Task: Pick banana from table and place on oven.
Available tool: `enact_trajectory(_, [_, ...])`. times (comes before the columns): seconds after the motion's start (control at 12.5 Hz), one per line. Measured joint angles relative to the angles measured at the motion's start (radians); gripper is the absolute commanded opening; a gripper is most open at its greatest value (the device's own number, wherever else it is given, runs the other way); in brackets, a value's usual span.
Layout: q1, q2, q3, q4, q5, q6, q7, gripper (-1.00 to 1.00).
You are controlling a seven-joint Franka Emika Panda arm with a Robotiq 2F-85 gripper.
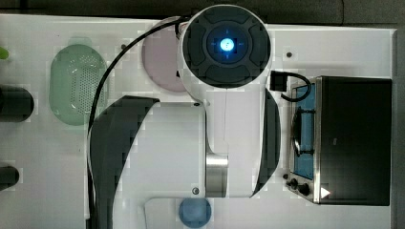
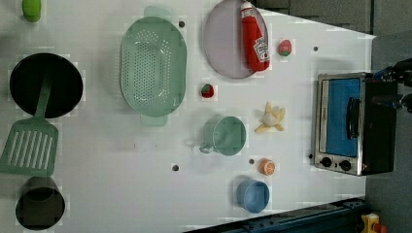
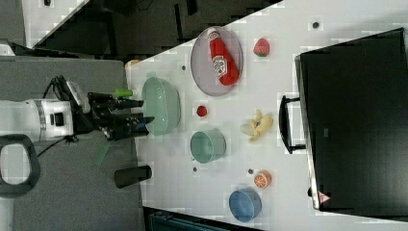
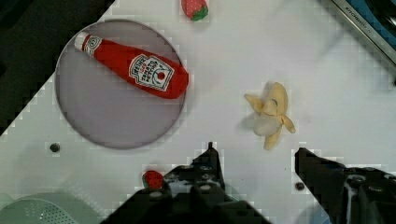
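Bright, even light washes the white worktop (image 2: pixel 121 160) almost to glare — shadows beneath things are faint and soft. Every view is blocky and soft-edged. In the top view a blue-white lamp (image 1: pixel 227 45) glows on the arm; surroundings off the worktop lie dim.

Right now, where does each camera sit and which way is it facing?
Top view: overhead, above the arm; oven at the top view's right.
Left view: high, looking down on the table and banana.
Right view: high, seeing arm and open fingers.
Wrist view: behind the fingers.
Left, right and wrist views share the banana.
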Motion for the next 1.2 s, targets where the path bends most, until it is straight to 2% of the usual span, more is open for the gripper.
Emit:
enact_trajectory(0.16, [0.003, -0.214, -0.024, -0.214, -0.019, -0.121, 0.014, 0.80])
enact_trajectory(0.24, [-0.013, -0.319, -0.027, -0.282, -0.020, -0.133, 0.015, 0.99])
enact_trajectory(0.4, [-0.028, -0.488, -0.032, -0.329, 0.001, -0.140, 0.023, 1.00])
enact_trajectory(0.56, [-0.026, -0.575, -0.037, -0.308, 0.009, -0.134, 0.042, 1.00])
enact_trajectory(0.72, [-0.033, -0.581, -0.035, -0.298, 0.002, -0.128, 0.044, 1.00])
enact_trajectory(0.88, [-0.030, -0.517, -0.041, -0.335, -0.001, -0.026, 0.045, 1.00])
enact_trajectory(1.2, [-0.038, -0.259, -0.044, -0.479, -0.012, 0.227, 0.045, 1.00])
